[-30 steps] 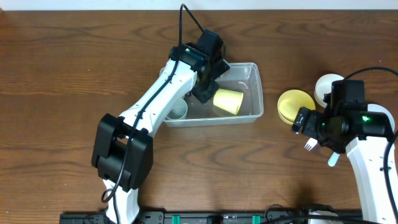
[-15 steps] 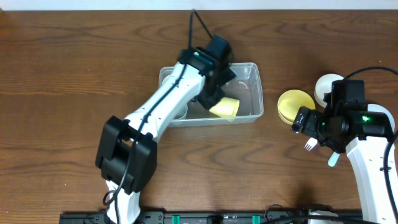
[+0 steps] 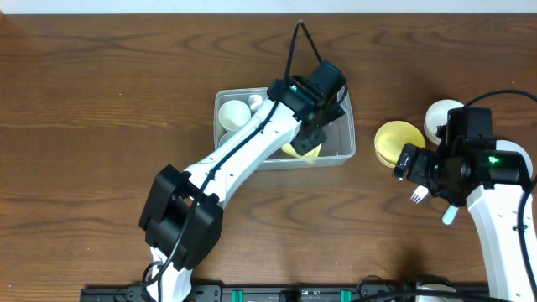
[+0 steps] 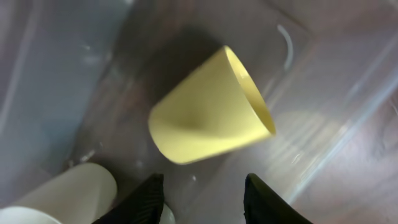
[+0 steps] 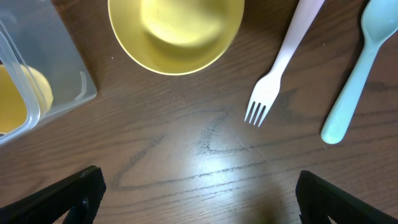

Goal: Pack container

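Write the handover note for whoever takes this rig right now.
Left gripper: open, empty, over the container, beside the yellow cup lying on its side in it.
Right gripper: open, empty, above the table near the fork and spoon.
Done: yellow cup and white cup are in the container.
Left: yellow bowl, fork, spoon, white bowl, all on the table.

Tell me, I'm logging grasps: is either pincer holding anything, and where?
Nothing. Left pincer and right pincer are open; yellow cup lies free in the container.
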`<action>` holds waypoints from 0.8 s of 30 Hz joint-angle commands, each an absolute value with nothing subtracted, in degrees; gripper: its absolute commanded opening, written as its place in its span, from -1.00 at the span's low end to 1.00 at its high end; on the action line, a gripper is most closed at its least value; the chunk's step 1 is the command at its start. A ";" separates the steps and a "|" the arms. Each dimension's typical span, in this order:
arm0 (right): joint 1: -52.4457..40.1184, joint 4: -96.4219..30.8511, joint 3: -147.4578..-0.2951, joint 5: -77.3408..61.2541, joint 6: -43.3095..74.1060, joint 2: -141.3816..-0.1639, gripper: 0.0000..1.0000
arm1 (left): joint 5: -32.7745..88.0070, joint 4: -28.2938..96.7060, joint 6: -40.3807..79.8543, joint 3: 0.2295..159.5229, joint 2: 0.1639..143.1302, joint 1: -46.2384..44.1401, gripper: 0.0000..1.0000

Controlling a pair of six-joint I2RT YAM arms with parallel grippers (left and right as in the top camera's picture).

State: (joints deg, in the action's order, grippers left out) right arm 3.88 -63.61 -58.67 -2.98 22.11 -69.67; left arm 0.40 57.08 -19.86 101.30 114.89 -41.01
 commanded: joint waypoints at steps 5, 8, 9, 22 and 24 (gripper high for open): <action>4.32 -63.66 -59.66 -3.33 21.78 -69.10 0.98 | -0.67 53.91 -18.57 102.37 114.45 -42.00 -0.14; 4.32 -63.72 -59.66 -3.49 21.78 -69.10 0.98 | -0.67 52.47 -18.57 102.37 115.24 -42.19 -0.15; 4.32 -63.81 -59.66 -3.49 21.78 -69.10 0.98 | -0.67 52.10 -18.55 102.37 115.59 -42.19 -0.15; 4.32 -63.88 -59.66 -3.51 21.80 -69.10 0.99 | -0.03 50.89 -18.57 102.37 118.80 -42.92 -0.16; 4.32 -63.86 -59.66 -3.90 21.78 -69.10 0.99 | -0.03 50.89 -18.57 102.35 119.81 -43.27 -0.16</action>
State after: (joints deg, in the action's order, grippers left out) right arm 3.88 -63.79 -58.67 -3.22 22.13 -69.67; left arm -0.03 50.89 -19.27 101.30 117.84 -42.50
